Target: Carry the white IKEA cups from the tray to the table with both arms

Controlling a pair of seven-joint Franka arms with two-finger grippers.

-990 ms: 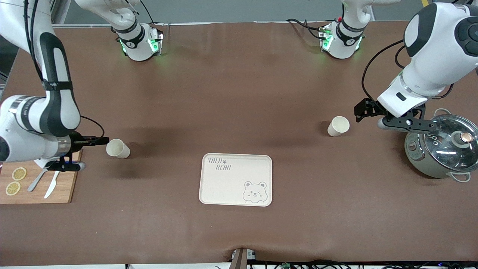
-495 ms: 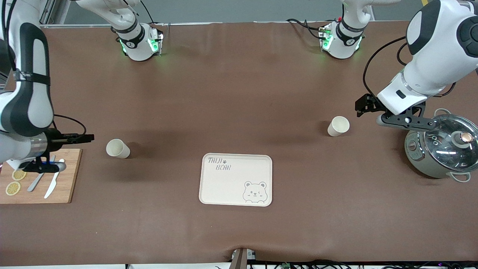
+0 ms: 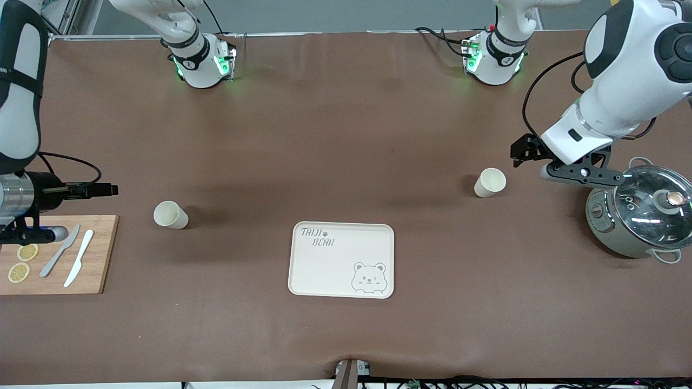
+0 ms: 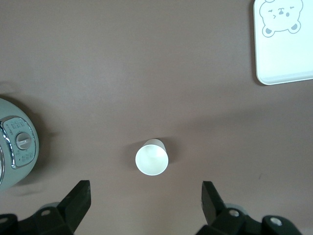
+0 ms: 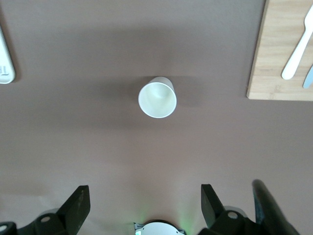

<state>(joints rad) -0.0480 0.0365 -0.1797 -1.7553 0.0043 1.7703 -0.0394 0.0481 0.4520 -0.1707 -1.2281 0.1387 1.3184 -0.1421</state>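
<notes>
Cream tray (image 3: 341,259) with lettering and a bear drawing

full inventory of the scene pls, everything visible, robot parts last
white IKEA cups: 2, cream-white, upright on the table, apart; one toward the right arm's end, one toward the left arm's end
bear tray: 1, cream, between the cups, nearer the front camera
cutting board: 1, wood, at the right arm's end
knives: 2, one grey, one white, on the board
lemon slices: 2, yellow, on the board
pot: 1, grey-green, glass lid, at the left arm's end
table: 1, brown
right gripper: 1, black, open, clear of its cup
left gripper: 1, black, open, clear of its cup
</notes>
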